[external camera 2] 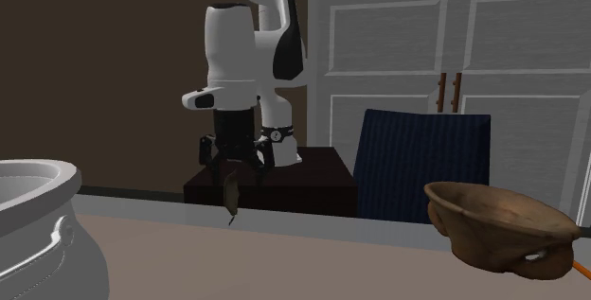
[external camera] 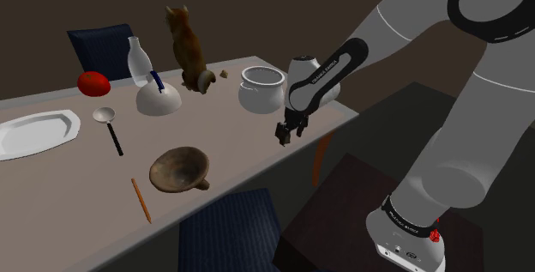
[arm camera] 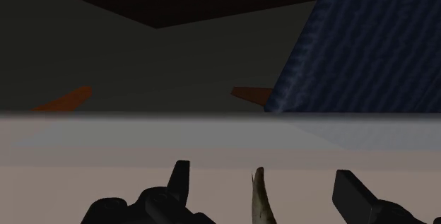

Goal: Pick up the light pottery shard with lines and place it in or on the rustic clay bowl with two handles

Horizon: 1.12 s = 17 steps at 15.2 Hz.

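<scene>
The pottery shard (arm camera: 261,201) is a thin pale sliver seen edge-on, standing upright between my fingers without touching either one. My black gripper (arm camera: 264,173) is open, with its fingers well apart on both sides of the shard. In the second exterior view the shard (external camera 2: 230,196) hangs just under the gripper (external camera 2: 230,166), at the table's edge nearest the stand. The brown clay bowl (external camera: 178,169) with handles sits near the table's front edge, well toward the shoulder view's left of the gripper (external camera: 290,133). The bowl (external camera 2: 483,227) also appears at the second exterior view's right.
A white lidless pot (external camera: 261,88) stands just behind the gripper. A cat figure (external camera: 189,47), bottle (external camera: 139,60), white dome (external camera: 159,99), red ball (external camera: 93,82), ladle (external camera: 110,124), plate (external camera: 34,133) and pencil (external camera: 141,200) are spread over the table. A blue chair (external camera: 227,232) stands at the front edge.
</scene>
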### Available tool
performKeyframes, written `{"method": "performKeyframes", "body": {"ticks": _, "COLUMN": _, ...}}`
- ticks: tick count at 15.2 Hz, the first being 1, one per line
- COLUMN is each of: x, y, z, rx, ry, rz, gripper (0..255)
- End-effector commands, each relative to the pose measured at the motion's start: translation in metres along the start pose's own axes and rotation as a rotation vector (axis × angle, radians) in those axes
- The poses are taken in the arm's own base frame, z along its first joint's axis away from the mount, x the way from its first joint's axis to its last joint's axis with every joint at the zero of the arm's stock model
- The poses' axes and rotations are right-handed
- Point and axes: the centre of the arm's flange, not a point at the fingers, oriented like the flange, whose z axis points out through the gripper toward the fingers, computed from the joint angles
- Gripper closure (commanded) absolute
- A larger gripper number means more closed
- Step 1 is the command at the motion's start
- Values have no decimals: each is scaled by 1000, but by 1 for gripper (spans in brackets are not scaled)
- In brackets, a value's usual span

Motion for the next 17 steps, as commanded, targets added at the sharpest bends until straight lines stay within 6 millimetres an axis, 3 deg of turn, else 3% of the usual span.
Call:
{"method": "performKeyframes", "body": {"ticks": 1, "x": 0, "y": 0, "z": 0, "rx": 0, "ry": 0, "rz": 0, "gripper": 0}}
{"method": "performKeyframes", "body": {"ticks": 3, "x": 0, "y": 0, "z": 0, "rx": 0, "ry": 0, "rz": 0, "gripper": 0}}
{"method": "performKeyframes", "body": {"ticks": 4, "x": 0, "y": 0, "z": 0, "rx": 0, "ry": 0, "rz": 0, "gripper": 255}}
{"method": "performKeyframes", "body": {"ticks": 13, "x": 0, "y": 0, "z": 0, "rx": 0, "ry": 0, "rz": 0, "gripper": 255}}
{"method": "performKeyframes", "body": {"ticks": 17, "x": -1, "y": 1, "z": -21, "rx": 0, "ry": 0, "rz": 0, "gripper": 255}}
